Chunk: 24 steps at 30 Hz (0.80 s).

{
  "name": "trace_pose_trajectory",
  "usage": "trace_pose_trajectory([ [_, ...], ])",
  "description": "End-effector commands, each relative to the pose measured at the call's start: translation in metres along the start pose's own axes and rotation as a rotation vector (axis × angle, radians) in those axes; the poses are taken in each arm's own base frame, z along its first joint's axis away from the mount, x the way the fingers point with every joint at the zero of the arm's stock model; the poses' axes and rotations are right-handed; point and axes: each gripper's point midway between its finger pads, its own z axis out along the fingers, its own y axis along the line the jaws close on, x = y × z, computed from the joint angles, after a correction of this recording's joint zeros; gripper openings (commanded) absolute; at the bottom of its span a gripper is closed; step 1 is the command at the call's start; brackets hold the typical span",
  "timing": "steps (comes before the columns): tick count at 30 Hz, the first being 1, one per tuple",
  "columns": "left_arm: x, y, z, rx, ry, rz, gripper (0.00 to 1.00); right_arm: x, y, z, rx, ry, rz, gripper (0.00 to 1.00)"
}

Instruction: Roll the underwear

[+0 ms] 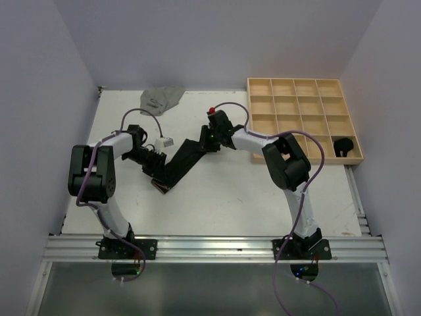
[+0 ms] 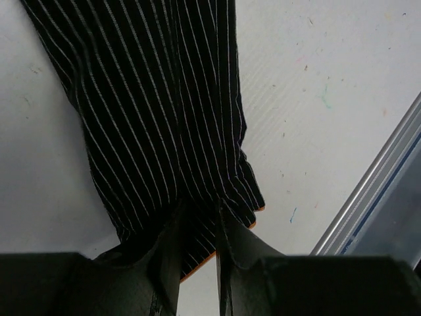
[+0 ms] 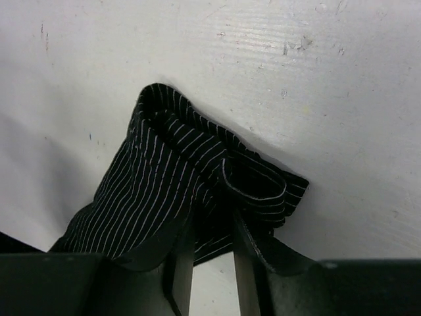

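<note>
A black pinstriped pair of underwear (image 1: 184,158) lies as a long diagonal band on the white table, stretched between my two grippers. My left gripper (image 1: 156,179) is at its near-left end; in the left wrist view the orange-edged hem of the underwear (image 2: 158,99) runs into the narrow gap between the jaws of the left gripper (image 2: 197,210), which are partly open. My right gripper (image 1: 209,137) is at the far-right end. There the folded, looped end of the underwear (image 3: 164,171) sits at the tips of the right gripper (image 3: 209,214), whose jaws stand apart with bare table showing between them.
A grey pair of underwear (image 1: 161,99) lies crumpled at the table's back edge. The wooden grid tray (image 1: 302,118) stands at the back right, with a black rolled piece (image 1: 343,146) in its near-right compartment. A metal rail (image 2: 375,184) runs along the near edge.
</note>
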Motion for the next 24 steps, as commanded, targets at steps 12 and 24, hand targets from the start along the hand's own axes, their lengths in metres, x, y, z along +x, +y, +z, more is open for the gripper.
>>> trace_pose_trajectory([
  [12, 0.014, 0.01, -0.004, -0.038, 0.005, 0.018, 0.37, -0.088, 0.089, -0.058, -0.226, -0.237, 0.017, 0.38],
  [24, 0.021, 0.01, -0.003, -0.046, 0.017, 0.008, 0.39, -0.002, 0.061, 0.017, -0.235, -0.062, 0.177, 0.34],
])
